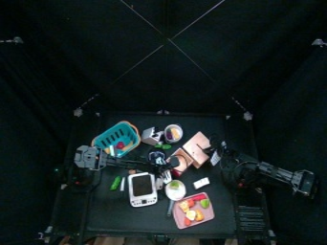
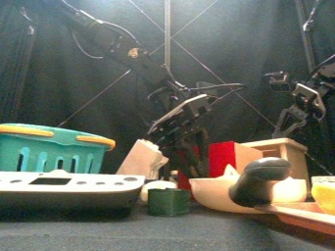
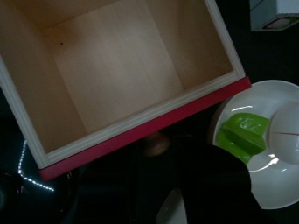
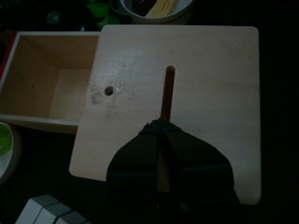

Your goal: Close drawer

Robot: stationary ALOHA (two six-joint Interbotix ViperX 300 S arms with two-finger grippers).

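Your drawer [image 1: 194, 153] sits near the middle of the counter [image 1: 102, 206], a little toward the right arm's side, and it's pulled out. In the right wrist view you see the flat tan top of the unit with a dark slot running along it, and the empty compartment [image 4: 47, 79] sticking out past one edge. That's the gap you need to shut.

Left tool [image 2: 181, 116] is hanging just outside the drawer's red front, by its knob. Its wrist camera looks straight down into the bare wooden box [image 3: 117, 70], with the red front edge [image 3: 152, 127] running across the frame and a white bowl [image 3: 274, 144] holding something green just beyond it. The jaws themselves don't show clearly in that view, but they stand parted with nothing between them.

Right tool [image 4: 170, 162] is poised above the unit's top, its jaws drawn together to a point with nothing in them.

Here's what the move turns on: the compartment slides along the unit's long axis, and the red front faces away from the body, toward the bowl. Your left tool looks like the closer one to that front, so I'd expect the push to come from it, pressing the red edge back toward the unit. The right tool, over the top panel, is well placed to steady the body if it wants to skid.

Watch the bowl; it lies just beside the drawer front.
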